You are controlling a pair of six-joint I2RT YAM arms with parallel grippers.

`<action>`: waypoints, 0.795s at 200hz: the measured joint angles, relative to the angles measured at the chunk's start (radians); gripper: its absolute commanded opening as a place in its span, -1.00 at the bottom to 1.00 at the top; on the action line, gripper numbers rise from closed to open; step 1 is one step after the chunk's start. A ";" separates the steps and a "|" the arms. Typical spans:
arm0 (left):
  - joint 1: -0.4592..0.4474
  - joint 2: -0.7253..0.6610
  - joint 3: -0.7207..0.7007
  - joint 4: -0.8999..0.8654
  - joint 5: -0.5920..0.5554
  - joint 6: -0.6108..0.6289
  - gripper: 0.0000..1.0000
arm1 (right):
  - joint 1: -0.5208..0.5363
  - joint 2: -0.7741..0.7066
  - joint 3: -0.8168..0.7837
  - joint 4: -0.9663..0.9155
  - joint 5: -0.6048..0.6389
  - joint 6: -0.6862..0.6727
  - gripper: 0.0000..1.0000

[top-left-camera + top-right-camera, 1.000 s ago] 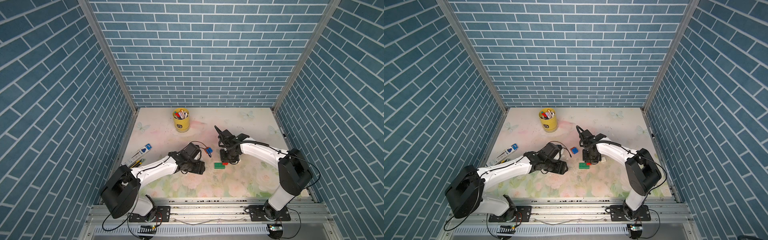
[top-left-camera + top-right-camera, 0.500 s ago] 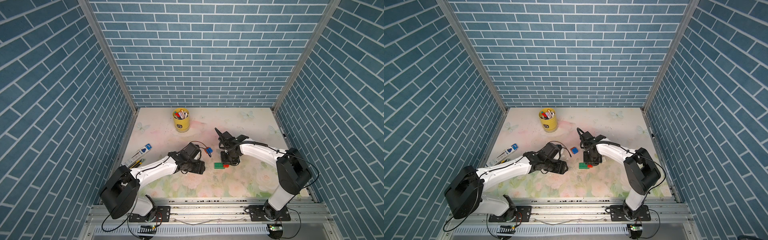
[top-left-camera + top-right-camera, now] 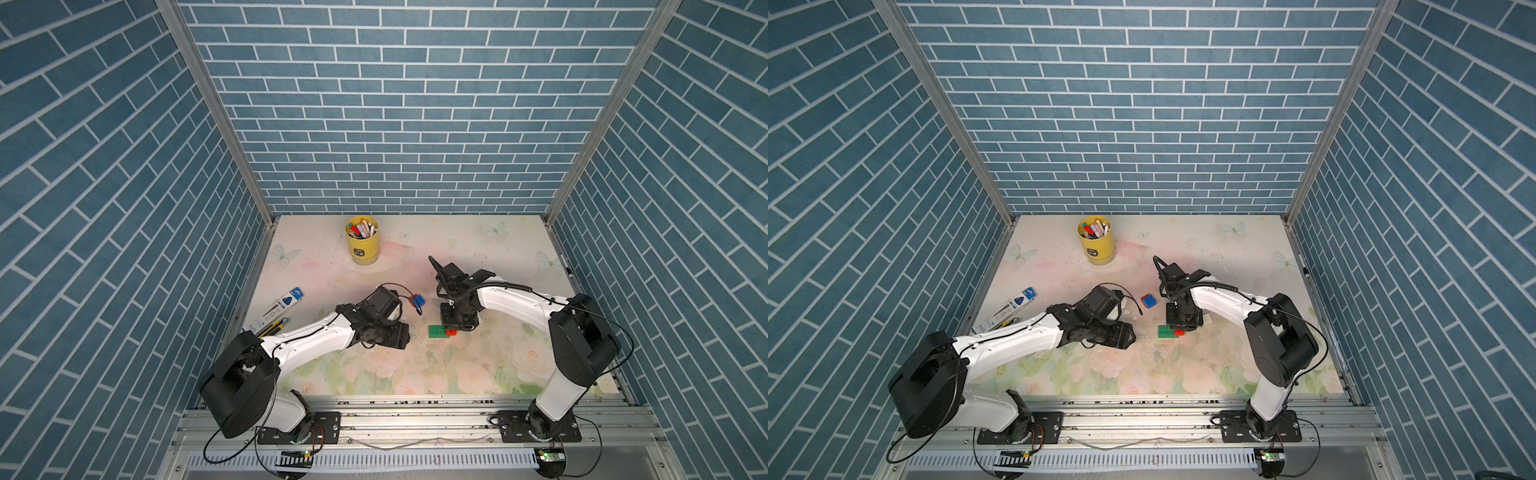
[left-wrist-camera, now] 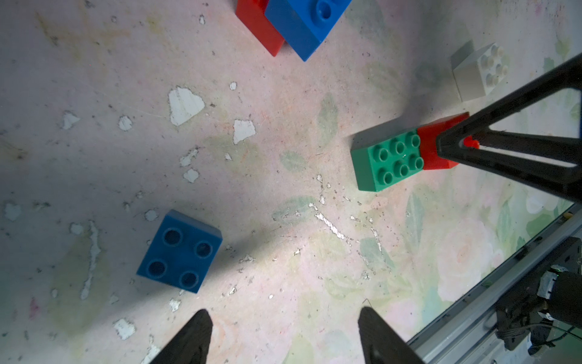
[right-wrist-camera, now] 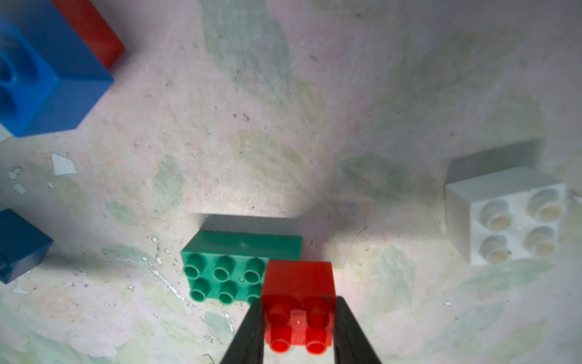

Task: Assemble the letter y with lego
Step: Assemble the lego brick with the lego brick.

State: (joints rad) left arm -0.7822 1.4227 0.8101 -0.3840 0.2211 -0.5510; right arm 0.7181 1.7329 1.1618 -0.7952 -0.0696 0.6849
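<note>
My right gripper [image 5: 297,327] is shut on a red brick [image 5: 297,283], which sits on one end of the green brick [image 5: 226,261]; in both top views this pair lies mid-table [image 3: 436,331] [image 3: 1165,331]. A white brick [image 5: 510,217] lies apart beside them. A blue brick stacked on a red one [image 4: 302,22] [image 3: 417,300] rests further back. My left gripper [image 4: 283,334] hangs open over bare table, with nothing between its fingers. A loose blue brick [image 4: 179,250] lies just ahead of it and off to one side. The left arm hides that brick in both top views.
A yellow cup of markers [image 3: 362,245] stands at the back. A pen pack [image 3: 282,305] lies near the left wall. The metal rail [image 4: 472,312] runs along the table's front edge, close to my left gripper.
</note>
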 measured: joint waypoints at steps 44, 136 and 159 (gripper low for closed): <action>0.000 0.000 -0.006 0.000 0.000 -0.001 0.52 | 0.025 0.050 0.045 -0.048 0.036 0.015 -0.55; 0.000 -0.003 -0.008 -0.006 -0.019 -0.002 0.52 | 0.033 0.061 0.081 -0.084 0.049 0.023 -0.43; 0.000 -0.008 -0.007 -0.016 -0.026 -0.002 0.53 | 0.037 0.070 0.097 -0.089 0.050 0.022 -0.26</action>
State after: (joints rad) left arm -0.7826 1.4151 0.8028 -0.4000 0.1951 -0.5526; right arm 0.7555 1.8027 1.2591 -0.8837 -0.0193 0.7071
